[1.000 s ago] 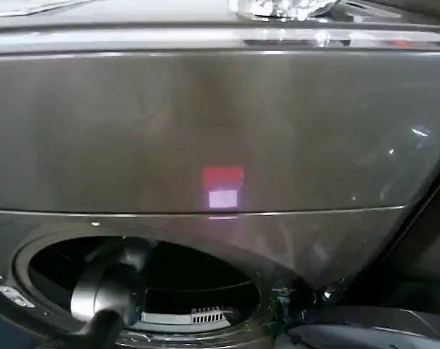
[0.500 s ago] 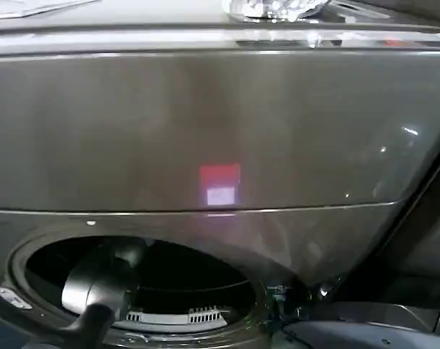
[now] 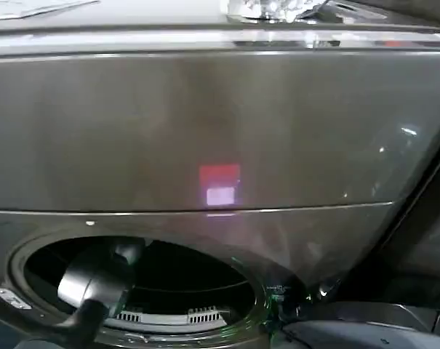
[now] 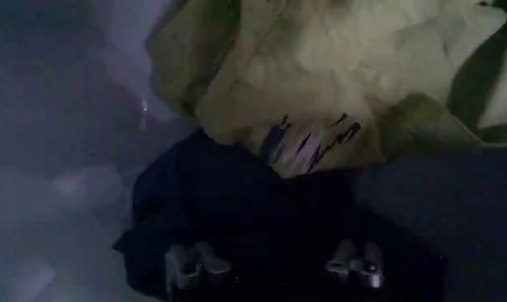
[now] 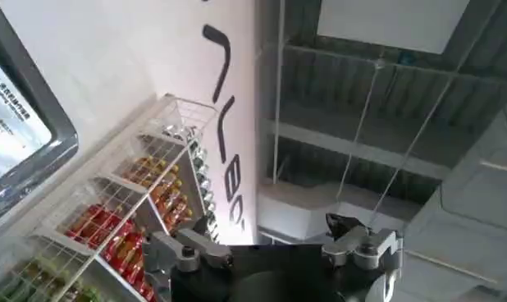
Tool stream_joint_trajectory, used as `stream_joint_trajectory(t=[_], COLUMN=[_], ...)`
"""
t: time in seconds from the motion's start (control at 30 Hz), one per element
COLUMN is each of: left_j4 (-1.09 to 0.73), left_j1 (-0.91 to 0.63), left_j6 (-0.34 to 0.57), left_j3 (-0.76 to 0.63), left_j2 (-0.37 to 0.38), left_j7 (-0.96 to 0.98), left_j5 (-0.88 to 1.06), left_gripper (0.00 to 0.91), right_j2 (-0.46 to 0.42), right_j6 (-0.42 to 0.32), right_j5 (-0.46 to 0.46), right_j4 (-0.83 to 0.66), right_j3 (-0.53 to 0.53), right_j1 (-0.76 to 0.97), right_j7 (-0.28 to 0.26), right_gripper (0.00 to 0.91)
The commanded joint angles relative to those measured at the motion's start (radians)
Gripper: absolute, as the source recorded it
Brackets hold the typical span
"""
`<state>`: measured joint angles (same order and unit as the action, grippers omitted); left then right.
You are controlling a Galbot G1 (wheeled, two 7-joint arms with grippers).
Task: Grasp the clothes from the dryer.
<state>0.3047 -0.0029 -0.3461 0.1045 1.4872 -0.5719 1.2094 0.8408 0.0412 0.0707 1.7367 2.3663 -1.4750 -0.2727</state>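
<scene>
The dryer point(image 3: 205, 123) is a bronze-grey front panel with a round porthole point(image 3: 198, 273) low in the head view. My left arm point(image 3: 96, 285) reaches through that porthole into the drum. Inside, the clothes lie together: a lime-green garment point(image 4: 335, 74) farther in, and a dark navy garment point(image 4: 237, 205) right under my left gripper point(image 4: 274, 267). That gripper is open, its two fingertips point(image 4: 192, 264) spread wide just over the navy cloth. My right gripper point(image 5: 270, 250) is open and holds nothing; it points upward, away from the dryer.
A red and white glow reflects on the dryer's front point(image 3: 220, 185). Shiny items point(image 3: 274, 7) lie on top of the machine. The dark door point(image 3: 365, 327) hangs to the porthole's right. A wire shelf of bottles point(image 5: 130, 221) stands beside the right gripper.
My left arm has slid a little lower and to the left within the porthole. The dryer looks the same.
</scene>
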Motion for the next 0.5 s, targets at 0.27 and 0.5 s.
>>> stream_joint_trajectory(t=[0.27, 0.5], left_j4=[0.011, 0.058], left_j1=[0.0, 0.003], left_j6=[-0.022, -0.085], left_j3=[-0.01, 0.012], left_j2=[-0.001, 0.007], left_j7=[0.012, 0.044], left_j5=[-0.052, -0.18], left_gripper=[0.0, 0.0], right_j2=[-0.001, -0.002], right_j6=[-0.001, -0.001], right_j5=[0.0, -0.001], right_j4=[-0.005, -0.005], right_j3=[-0.006, -0.025], right_j1=[0.005, 0.018], right_j7=[0.0, 0.001], right_gripper=[0.907, 0.907])
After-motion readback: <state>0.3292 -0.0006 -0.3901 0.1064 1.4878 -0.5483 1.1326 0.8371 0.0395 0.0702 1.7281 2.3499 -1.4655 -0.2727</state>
